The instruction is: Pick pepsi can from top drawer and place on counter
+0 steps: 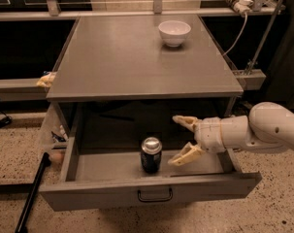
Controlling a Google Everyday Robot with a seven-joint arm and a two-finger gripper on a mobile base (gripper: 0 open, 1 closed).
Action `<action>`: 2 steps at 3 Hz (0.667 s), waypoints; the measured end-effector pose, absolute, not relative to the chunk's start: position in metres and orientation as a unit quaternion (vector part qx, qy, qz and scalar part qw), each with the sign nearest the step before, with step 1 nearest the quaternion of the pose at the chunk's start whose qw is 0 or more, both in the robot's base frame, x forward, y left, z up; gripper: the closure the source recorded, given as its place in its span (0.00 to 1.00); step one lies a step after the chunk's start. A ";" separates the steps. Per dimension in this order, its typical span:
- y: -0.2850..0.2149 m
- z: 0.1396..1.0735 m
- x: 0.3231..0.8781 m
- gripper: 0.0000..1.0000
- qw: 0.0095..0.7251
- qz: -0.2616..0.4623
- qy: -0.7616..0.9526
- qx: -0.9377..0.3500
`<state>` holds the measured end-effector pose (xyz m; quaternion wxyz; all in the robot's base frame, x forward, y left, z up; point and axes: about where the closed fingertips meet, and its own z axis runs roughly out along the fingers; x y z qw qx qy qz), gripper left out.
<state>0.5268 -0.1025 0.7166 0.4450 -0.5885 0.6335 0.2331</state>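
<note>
your gripper (172, 141) is inside the open drawer (107, 192), on its right side, reaching in from the right on the white arm (265, 129). its two fingers (186, 122) are spread wide apart, with the mouth facing left toward the can (151, 155), and they hold nothing. the upper finger points left over the dark back of the drawer. the lower one angles down and left, with its tip just beside the can's right flank, low on the body. a thin gap shows there, so the two look apart, not touching.

the can stands upright on the drawer bottom, near the front panel and about at the middle of the drawer's width, its silver top facing up. it sits just behind the small dark handle (155, 195) on the front panel. the drawer is pulled well out toward the camera from under the counter (132, 57).

the counter carries a white bowl (174, 32) near its back right corner, upright, well apart from the can and the gripper. a black pole (32, 193) leans on the speckled floor (6, 154) to the left of the drawer. a white cable (237, 29) runs down beyond the counter's back right corner.
</note>
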 end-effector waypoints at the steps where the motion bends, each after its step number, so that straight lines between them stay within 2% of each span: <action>1: -0.099 0.709 0.528 0.46 0.445 0.241 0.634 -0.585; 2: -0.091 0.698 0.529 0.58 0.443 0.252 0.633 -0.583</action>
